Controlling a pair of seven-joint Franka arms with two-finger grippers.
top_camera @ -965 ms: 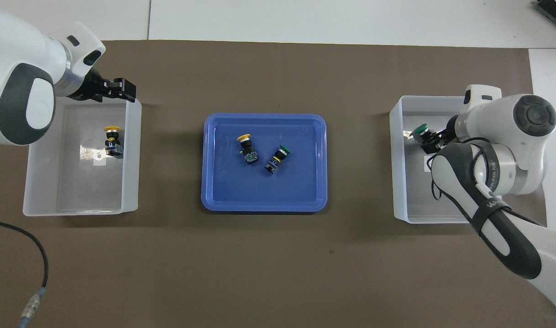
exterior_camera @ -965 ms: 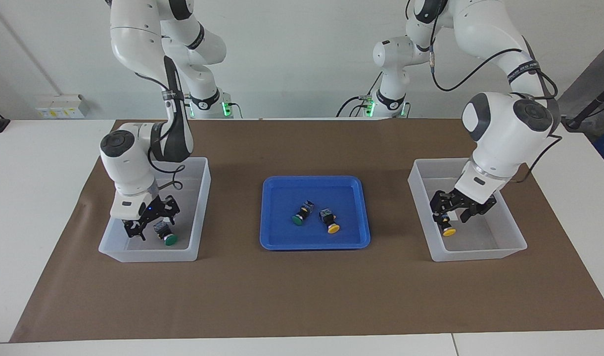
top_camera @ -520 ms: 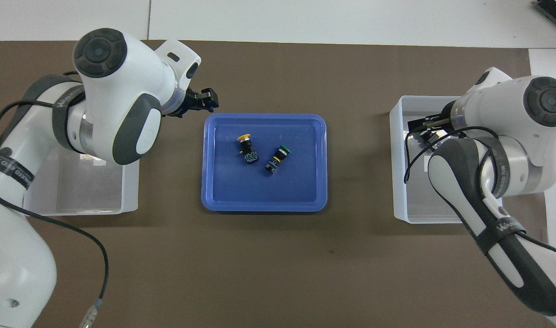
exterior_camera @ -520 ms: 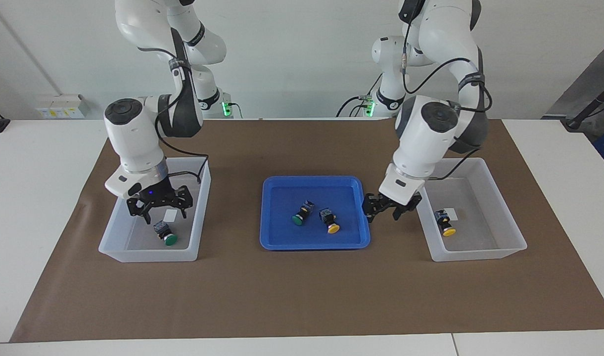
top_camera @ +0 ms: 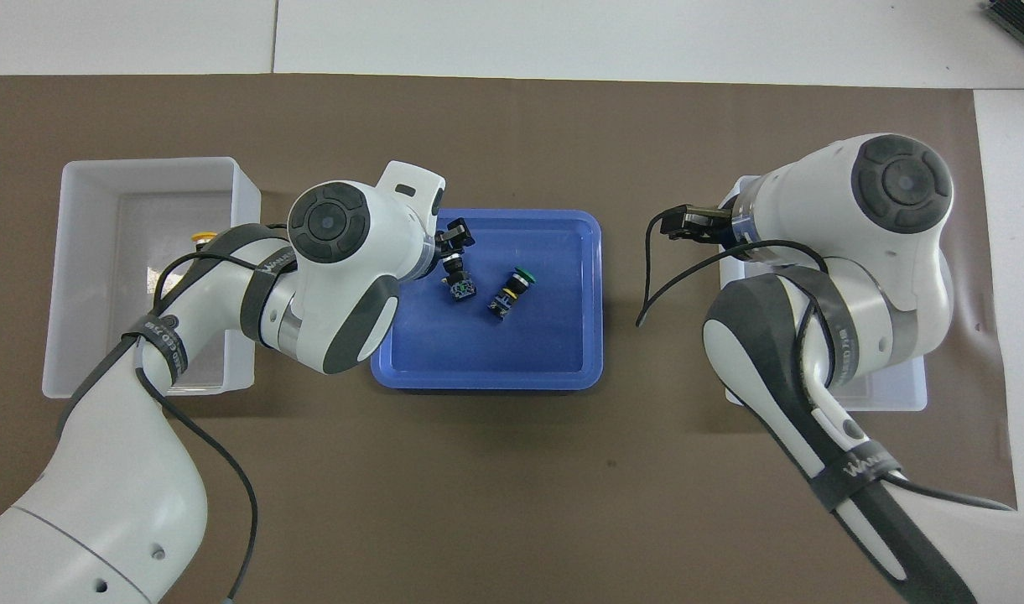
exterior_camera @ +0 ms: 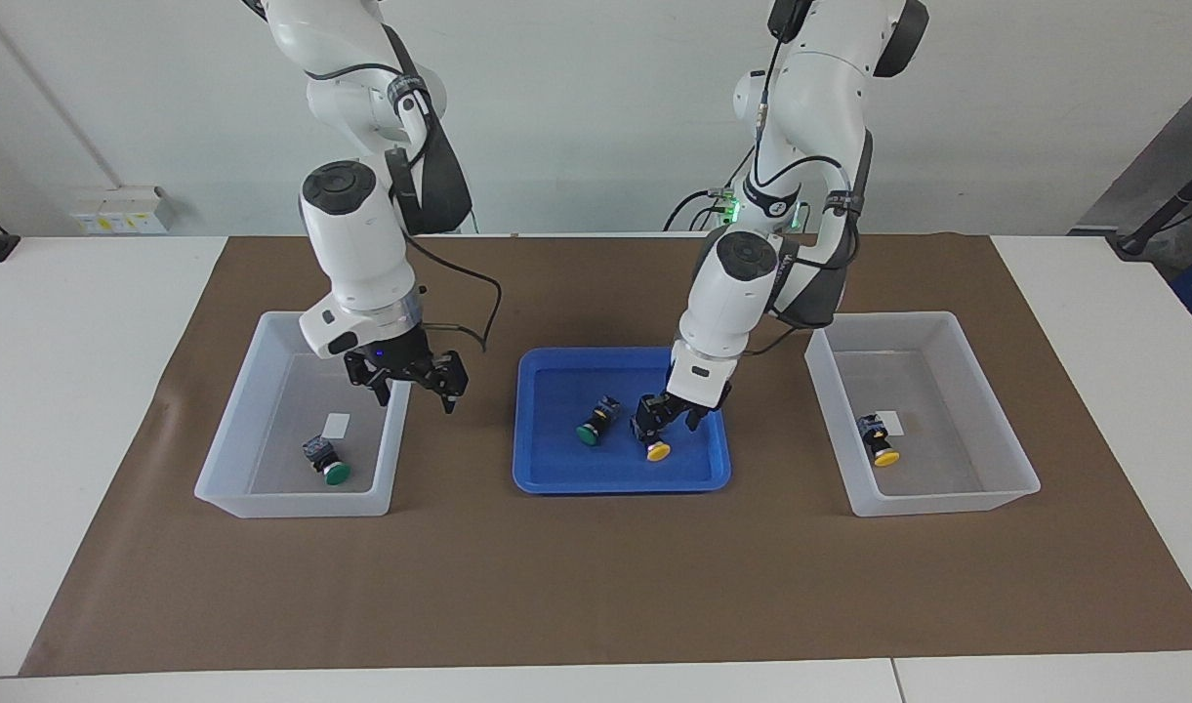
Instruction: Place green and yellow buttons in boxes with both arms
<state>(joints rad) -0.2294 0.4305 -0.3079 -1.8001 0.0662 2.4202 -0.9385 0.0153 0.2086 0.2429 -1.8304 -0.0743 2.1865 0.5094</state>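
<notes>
Left end effector over yellow button, cap facing away from robots

Both arms: glossy white jointed shells, dark grey round joint caps and grey elbow panels. Black bands with white lettering around the forearms. Loose black cables run along each arm to the wrist. Small black two-finger grippers, left gripper and right gripper. Green lights at both bases.
</notes>
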